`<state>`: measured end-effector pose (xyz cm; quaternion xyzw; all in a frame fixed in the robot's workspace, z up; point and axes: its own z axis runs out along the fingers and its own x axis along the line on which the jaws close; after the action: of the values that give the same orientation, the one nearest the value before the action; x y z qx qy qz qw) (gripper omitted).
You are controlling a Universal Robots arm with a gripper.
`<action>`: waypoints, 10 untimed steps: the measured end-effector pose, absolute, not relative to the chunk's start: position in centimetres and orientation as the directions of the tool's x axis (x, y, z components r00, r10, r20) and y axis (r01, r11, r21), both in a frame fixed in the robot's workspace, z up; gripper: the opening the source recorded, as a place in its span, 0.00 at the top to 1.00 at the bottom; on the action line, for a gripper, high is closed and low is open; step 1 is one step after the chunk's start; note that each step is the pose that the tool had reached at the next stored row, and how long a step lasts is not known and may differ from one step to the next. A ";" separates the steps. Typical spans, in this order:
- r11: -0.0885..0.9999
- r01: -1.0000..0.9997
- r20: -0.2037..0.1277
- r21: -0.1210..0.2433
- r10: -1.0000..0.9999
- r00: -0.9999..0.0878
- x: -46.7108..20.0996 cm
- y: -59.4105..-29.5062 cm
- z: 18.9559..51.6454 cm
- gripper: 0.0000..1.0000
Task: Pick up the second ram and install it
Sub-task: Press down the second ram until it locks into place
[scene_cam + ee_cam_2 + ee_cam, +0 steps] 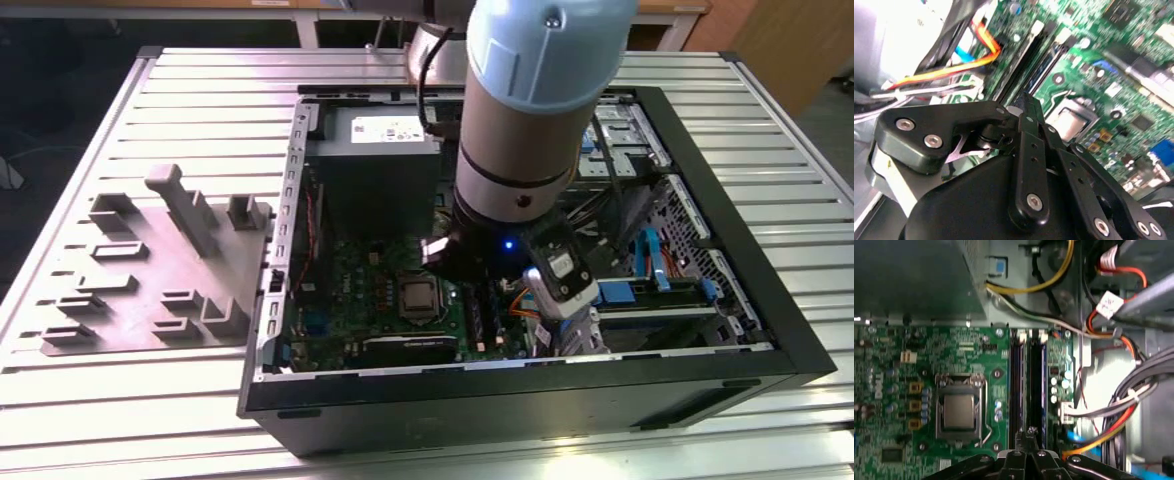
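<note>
So the gripper [1030, 431] has its fingers pinched right together, nothing visible between them, and the tips hover just over the near end of the two long black slots [1017, 385] on the motherboard [954, 350]. The ram [1044, 370] isn't in the fingers at all. As far as I can tell it's the thin strip with the blue edge standing in the slot farther from the CPU [960, 411], running straight away from the fingertips, though I can't make out whether it's fully clicked in. In the exterior view the slots sit at about 3 o'clock from the CPU, inside the open black metal case [747, 330], with the grey box of the power supply [380, 135] at 12 o'clock and a flat grey plastic fixture plate [160, 260] lying on the ribbed aluminium table [80, 400] at 9 o'clock from the case. The board is glossy green and packed with tiny parts, and the CPU is a dull square of metal in a steel frame. Orange, yellow and white cables [1104, 435] loop just beside the slots. The fingers themselves are matte black linkage bars with silver screws [1026, 102]. The arm [534, 100] is a fat pale-blue and grey tube coming down steeply into the case, wrist pointed at the board.
</note>
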<state>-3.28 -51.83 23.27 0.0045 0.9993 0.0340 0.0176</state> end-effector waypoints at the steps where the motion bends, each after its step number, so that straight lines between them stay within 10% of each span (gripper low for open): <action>1: 0.998 0.008 -0.035 0.068 0.010 -0.999 -3.3 -52.1 23.3 0.90; 10: 0.998 0.008 -0.034 0.068 0.011 -0.999 -3.3 -53.4 23.0 0.90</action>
<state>-3.29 -53.43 23.05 0.0047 0.9993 0.0341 0.0172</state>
